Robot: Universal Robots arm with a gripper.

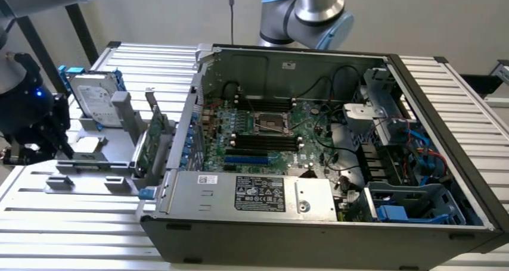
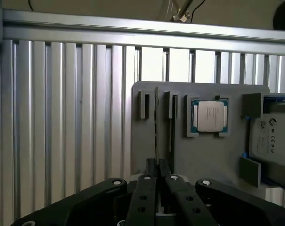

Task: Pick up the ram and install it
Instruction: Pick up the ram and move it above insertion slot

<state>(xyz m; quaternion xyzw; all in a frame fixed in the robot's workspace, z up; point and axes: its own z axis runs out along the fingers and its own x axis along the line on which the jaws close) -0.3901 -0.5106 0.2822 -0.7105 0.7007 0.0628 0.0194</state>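
Note:
My black gripper sits over the near end of a grey parts holder, its two fingers nearly together. Between them runs the ram, seen edge-on as a thin dark strip that is already lifted out of the holder's slot. The fingers are shut on its near end. In the exterior view the gripper is at the far left, low over the same holder, well away from the open computer case. The motherboard's long black memory slots lie bare beside the processor socket.
On the holder lie a square silver processor chip and a hard drive. A green expansion card stands between the holder and the case wall. The power supply fills the case's near side. Ribbed aluminium table surrounds everything.

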